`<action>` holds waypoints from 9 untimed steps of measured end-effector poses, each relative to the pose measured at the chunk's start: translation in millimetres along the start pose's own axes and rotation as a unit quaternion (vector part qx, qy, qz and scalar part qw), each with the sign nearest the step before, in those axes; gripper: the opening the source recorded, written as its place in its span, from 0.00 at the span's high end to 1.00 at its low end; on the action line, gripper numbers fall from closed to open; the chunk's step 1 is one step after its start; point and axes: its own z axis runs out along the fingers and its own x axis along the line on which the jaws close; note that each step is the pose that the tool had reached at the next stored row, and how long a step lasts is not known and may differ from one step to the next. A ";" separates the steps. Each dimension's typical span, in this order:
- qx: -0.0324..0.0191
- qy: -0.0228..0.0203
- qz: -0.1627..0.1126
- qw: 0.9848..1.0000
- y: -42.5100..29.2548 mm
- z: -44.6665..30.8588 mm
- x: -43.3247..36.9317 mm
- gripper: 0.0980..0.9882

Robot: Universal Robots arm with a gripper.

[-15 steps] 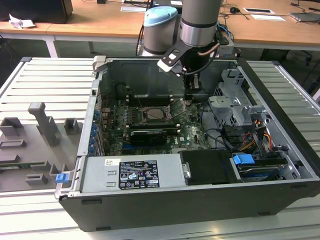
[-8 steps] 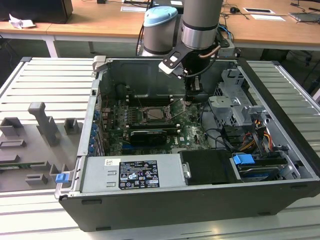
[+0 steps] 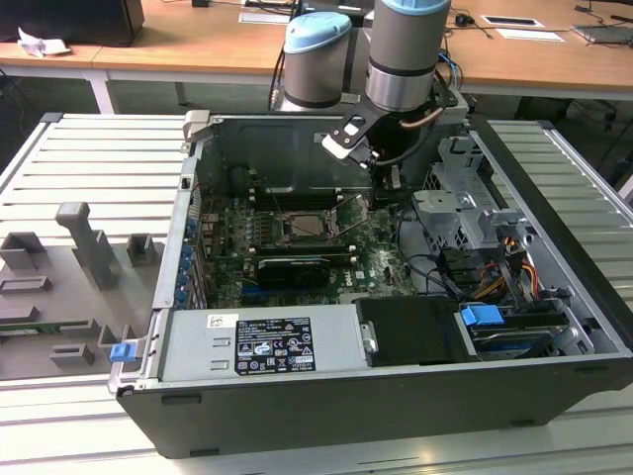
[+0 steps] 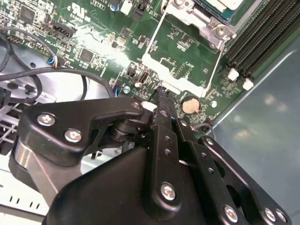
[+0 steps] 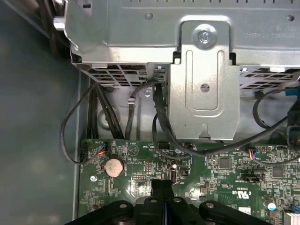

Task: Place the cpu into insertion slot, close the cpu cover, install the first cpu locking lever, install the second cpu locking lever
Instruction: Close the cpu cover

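Cpu (image 4: 229,5): a pale plate well ahead of the fingers (image 4: 165,117), apparently lying in the insertion slot (image 3: 312,226). Little of it is exposed, so seating cannot be confirmed. Fingers are pressed together with nothing seen between them. In the second wrist view the tips sit at the free edge of the cpu cover (image 4: 151,60); touching or just apart, cannot tell. The cover stands raised off the slot, with board showing through its window, so it is not yet closed.

Risks, as judged:
1. The frame edge is thin and the tips are narrow. A push slightly off line could let the tips slide off onto the small parts of the green board (image 5: 211,173) directly under them. They could also land on the coin cell (image 4: 190,105) just beside them.
2. If the cpu is not flat in the slot, the cover coming down would load it unevenly and could harm the contacts.
3. Black cables (image 5: 158,122) run close behind the fingers and could catch the linkage.

Containers: the open computer case (image 3: 396,416) on the ribbed worktop (image 3: 89,158) holds the board. It also holds a metal drive cage (image 5: 201,89) just behind the fingers and a grey power supply box (image 3: 262,341) well apart from them. The insertion slot appears to hold the cpu.
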 end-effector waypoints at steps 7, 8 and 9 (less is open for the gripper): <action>0.000 0.000 0.000 1.000 -10.3 0.1 0.2 0.99; 0.000 0.000 0.000 1.000 -11.7 0.0 0.2 0.99; 0.000 0.000 0.000 1.000 -12.5 -0.1 0.2 0.99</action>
